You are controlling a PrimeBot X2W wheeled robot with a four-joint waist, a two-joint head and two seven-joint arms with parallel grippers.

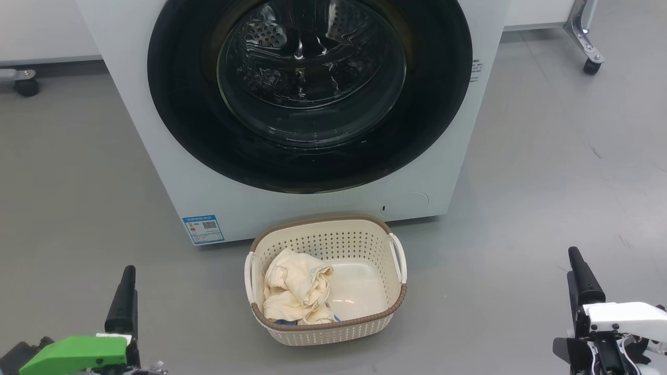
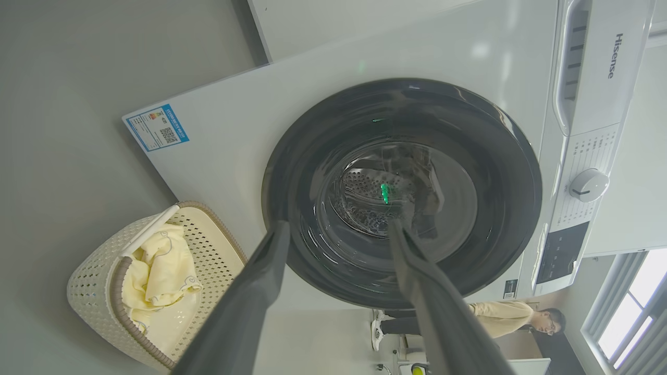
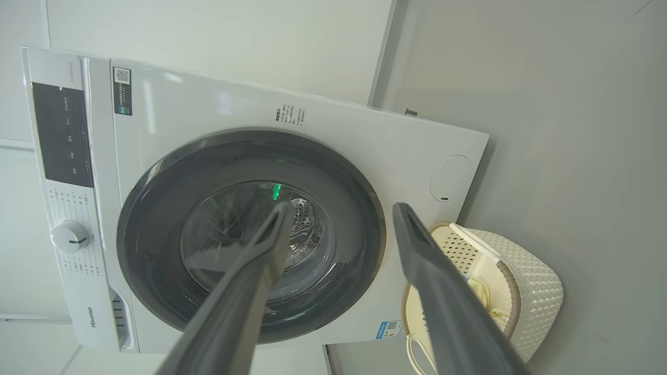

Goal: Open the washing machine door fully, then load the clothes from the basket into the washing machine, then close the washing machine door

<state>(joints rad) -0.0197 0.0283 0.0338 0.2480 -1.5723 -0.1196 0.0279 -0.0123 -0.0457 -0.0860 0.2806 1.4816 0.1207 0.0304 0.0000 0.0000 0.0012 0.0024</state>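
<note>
Left hand [image 2: 338, 224] spread, empty; right hand [image 3: 342, 205] likewise. Washing machine door [image 1: 311, 73] shut: hook rim edge, pull along hinge arc, swing fully wide, clear of basket [image 1: 323, 219] below.

White washing machine [image 1: 208, 203] is showing a blue label sticker [image 1: 203, 229]; washing machine door [image 1: 177, 114] ahead of the dark-fingered left gripper [image 2: 338, 225] is looking glossy black. Right of that gripper, cream perforated basket [image 1: 333, 245], brown rim, is holding cream-yellow clothes [image 1: 292, 286].

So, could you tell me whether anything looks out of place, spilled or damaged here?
Nothing stands out. The washing machine door sits shut, the basket stands upright on the floor before it, and the clothes lie bunched inside, none spilled.
</note>
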